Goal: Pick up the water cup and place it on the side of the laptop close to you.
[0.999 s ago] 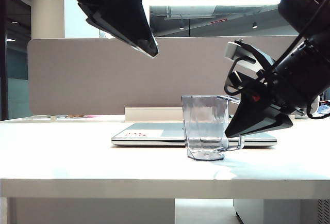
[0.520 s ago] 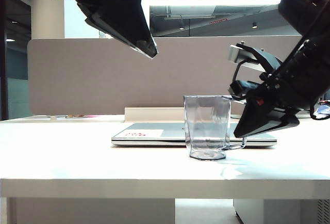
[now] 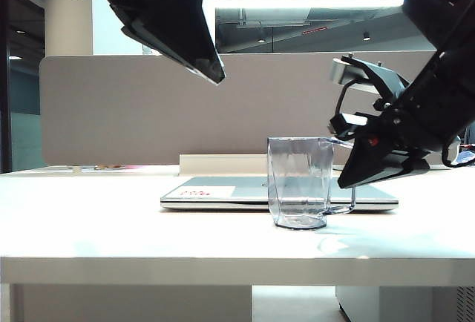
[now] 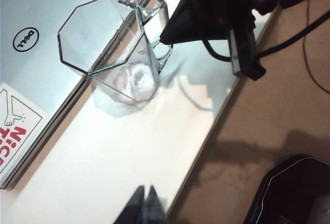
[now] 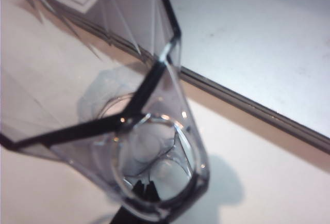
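Water cup (image 3: 299,182) stands upright on the white table (image 3: 111,225), just in front of the laptop (image 3: 223,191). Right gripper (image 3: 346,183), jaws closed, sits at the cup's handle side; whether it grips the handle is unclear. Left gripper (image 3: 217,79), closed and empty, hangs high above.

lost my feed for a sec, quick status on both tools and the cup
Left tool shut, high over the front of the table. Right tool shut beside the water cup handle; cup on the table, in front of the laptop. Nothing in the way.
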Robot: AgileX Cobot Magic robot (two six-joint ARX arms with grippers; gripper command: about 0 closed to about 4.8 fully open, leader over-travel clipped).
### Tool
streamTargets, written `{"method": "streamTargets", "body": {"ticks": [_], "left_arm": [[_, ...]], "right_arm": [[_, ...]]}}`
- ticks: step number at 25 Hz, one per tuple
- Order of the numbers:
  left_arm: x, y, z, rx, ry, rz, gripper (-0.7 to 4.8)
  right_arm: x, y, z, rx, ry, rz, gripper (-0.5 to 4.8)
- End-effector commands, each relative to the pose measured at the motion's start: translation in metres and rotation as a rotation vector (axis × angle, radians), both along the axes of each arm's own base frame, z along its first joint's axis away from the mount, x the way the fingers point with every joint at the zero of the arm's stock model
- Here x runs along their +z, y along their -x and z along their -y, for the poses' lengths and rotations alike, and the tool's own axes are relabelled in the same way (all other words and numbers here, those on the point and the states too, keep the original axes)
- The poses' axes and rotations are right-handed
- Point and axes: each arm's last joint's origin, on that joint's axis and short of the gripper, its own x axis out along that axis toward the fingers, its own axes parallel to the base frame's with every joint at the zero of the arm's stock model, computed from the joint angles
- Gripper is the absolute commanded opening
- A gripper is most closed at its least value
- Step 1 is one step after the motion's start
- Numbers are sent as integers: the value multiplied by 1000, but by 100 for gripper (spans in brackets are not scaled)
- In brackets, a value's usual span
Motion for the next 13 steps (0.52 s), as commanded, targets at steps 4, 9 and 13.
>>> {"method": "streamTargets", "body": {"ticks": [4, 9, 13], "left_arm": [[4, 4, -4, 4, -7, 6, -5], [15, 10, -13, 5, 20, 29, -5], [21, 14, -17, 5, 36, 43, -5]], "right_arm": [[3, -2, 3, -52, 34, 31, -6], [3, 4, 6, -52, 51, -23, -6], [12, 11, 9, -46, 48, -28, -6]]}}
